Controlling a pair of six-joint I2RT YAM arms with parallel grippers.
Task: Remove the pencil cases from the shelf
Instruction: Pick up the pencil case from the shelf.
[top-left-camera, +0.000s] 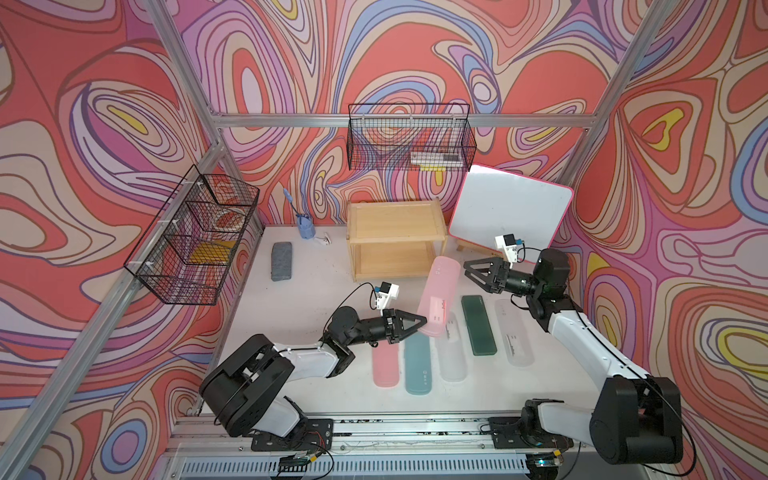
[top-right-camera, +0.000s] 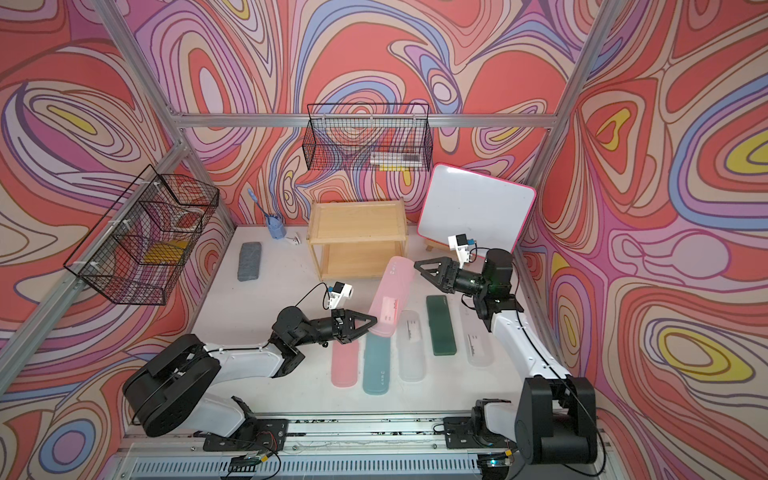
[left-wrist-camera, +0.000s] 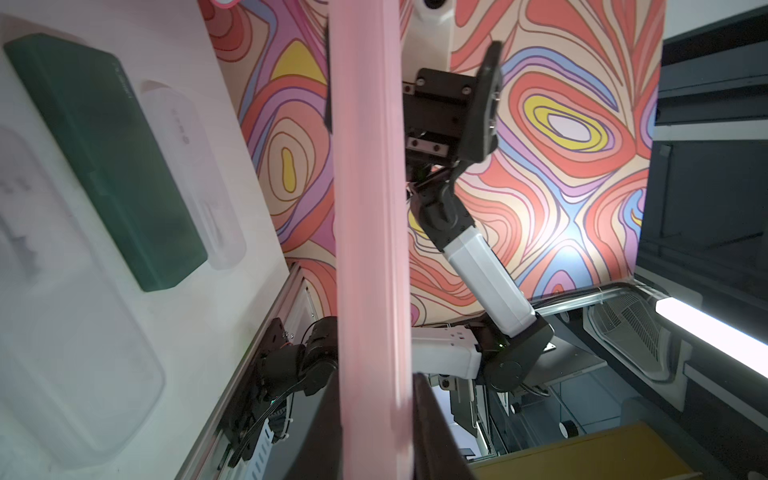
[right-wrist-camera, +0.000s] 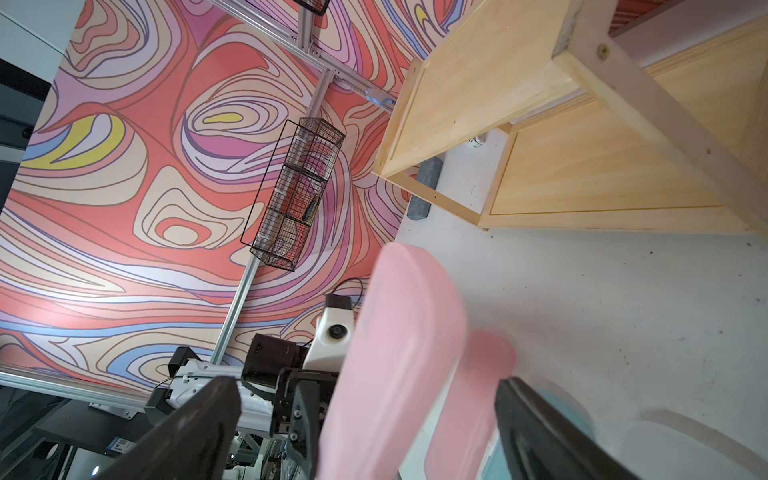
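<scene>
My left gripper is shut on the lower end of a pink pencil case, which it holds off the table, slanting up toward the shelf. Both shelf tiers look bare. My right gripper stands open just right of the case's upper end, not gripping it. On the table lie a second pink case, a teal one, a clear one, a dark green one and another clear one.
A grey felt block lies left of the shelf, beside a blue cup. A whiteboard easel leans at the back right. Black wire baskets hang on the back wall and the left wall.
</scene>
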